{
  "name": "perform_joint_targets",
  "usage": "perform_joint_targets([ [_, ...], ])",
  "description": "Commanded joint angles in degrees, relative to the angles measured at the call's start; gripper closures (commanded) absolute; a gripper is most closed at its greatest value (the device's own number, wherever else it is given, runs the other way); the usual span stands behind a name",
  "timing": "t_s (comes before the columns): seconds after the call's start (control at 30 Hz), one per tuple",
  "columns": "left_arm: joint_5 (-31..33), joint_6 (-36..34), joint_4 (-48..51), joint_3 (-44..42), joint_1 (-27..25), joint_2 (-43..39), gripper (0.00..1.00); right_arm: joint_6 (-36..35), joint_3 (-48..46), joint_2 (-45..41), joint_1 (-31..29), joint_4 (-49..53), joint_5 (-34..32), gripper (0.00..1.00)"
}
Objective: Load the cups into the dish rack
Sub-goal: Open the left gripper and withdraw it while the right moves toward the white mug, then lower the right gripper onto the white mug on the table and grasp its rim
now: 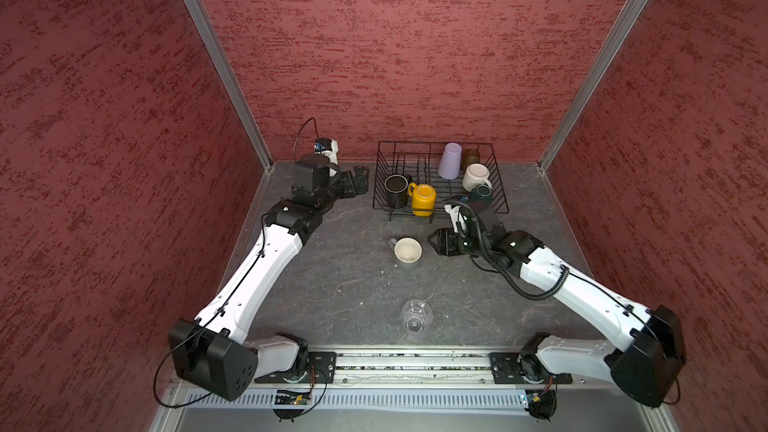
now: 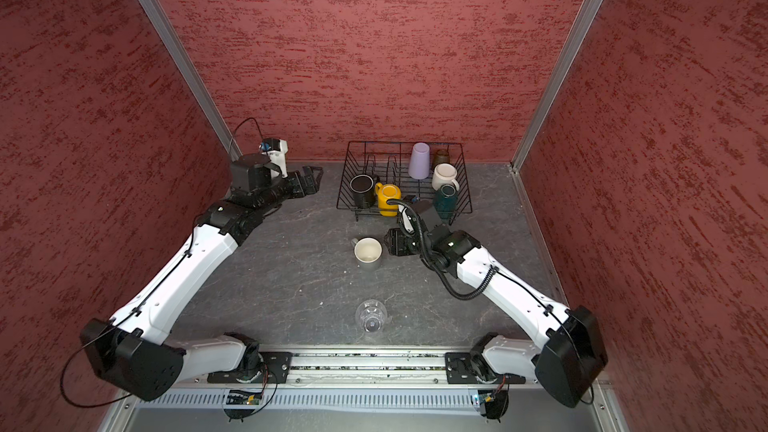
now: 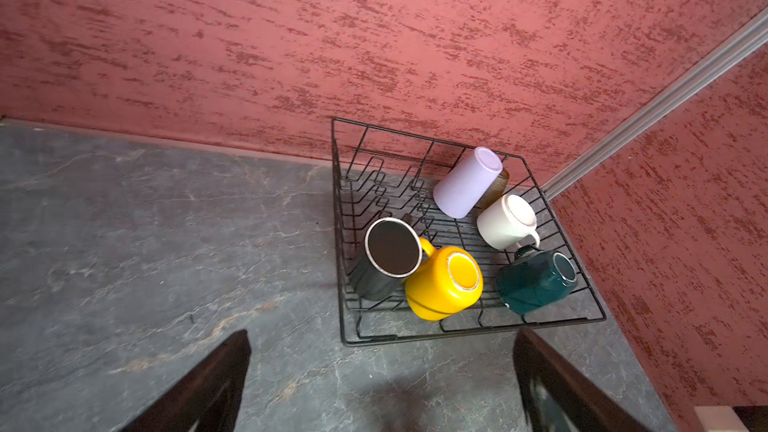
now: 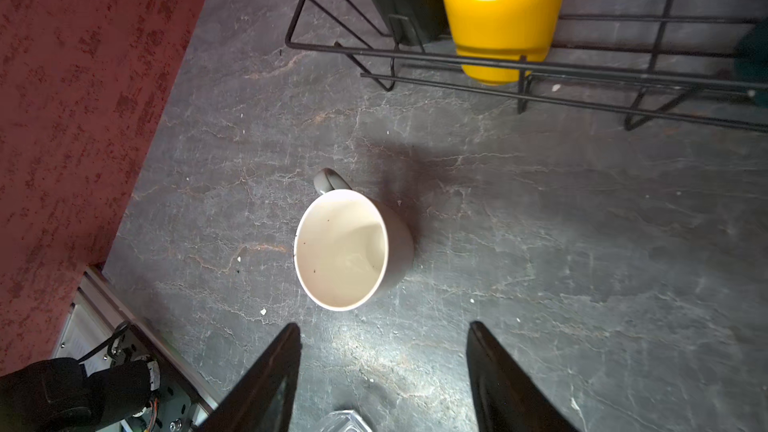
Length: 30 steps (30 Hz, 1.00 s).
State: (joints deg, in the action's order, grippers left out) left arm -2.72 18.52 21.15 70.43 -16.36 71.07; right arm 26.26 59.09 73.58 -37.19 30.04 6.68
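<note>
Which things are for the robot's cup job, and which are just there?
For the job: black wire dish rack, grey cream-lined mug, clear glass, lilac tumbler, amber glass, white mug, teal mug, yellow mug, black mug.
Just there: grey marbled tabletop, red textured walls, metal rail.

Grey marbled tabletop (image 1: 353, 284) — boxed by mottled red walls (image 1: 395, 35) and aluminium corner posts (image 1: 214, 56).

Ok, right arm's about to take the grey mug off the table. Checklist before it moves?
1. right gripper partly open, empty: ok.
2. grey mug upright, ahead of the jaws, handle on the far side: ok.
3. Jaws wide enough for the mug: cannot tell.
4. dish rack has free room by its prongs: ok.
5. left gripper open, beside the rack, clear: ok.
6. clear glass apart from the mug: ok.
</note>
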Motion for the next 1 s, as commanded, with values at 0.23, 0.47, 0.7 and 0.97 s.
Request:
perform_joint_targets([
  [0.23,-11.1,5.1,-4.2,-9.6,11.2,-8.8,0.00,-7.3,9.2,9.4,-1.0,3.6,0.5,0.41],
  [0.47,-14.3,5.8,-4.0,-11.7,15.1,-10.8,0.00,-10.0,12.2,16.0,-1.4,4.6,1.9,0.47],
  [0.7,-16.7,6.4,-4.4,-13.0,17.3,-10.9,0.00,-12.4,14.9,20.6,-1.7,5.8,0.5,0.48],
  [0.97,-17.9,6.6,-4.8,-13.7,18.8,-10.8,0.00,-15.7,20.0,26.7,-1.8,7.7,-1.1,0.50],
])
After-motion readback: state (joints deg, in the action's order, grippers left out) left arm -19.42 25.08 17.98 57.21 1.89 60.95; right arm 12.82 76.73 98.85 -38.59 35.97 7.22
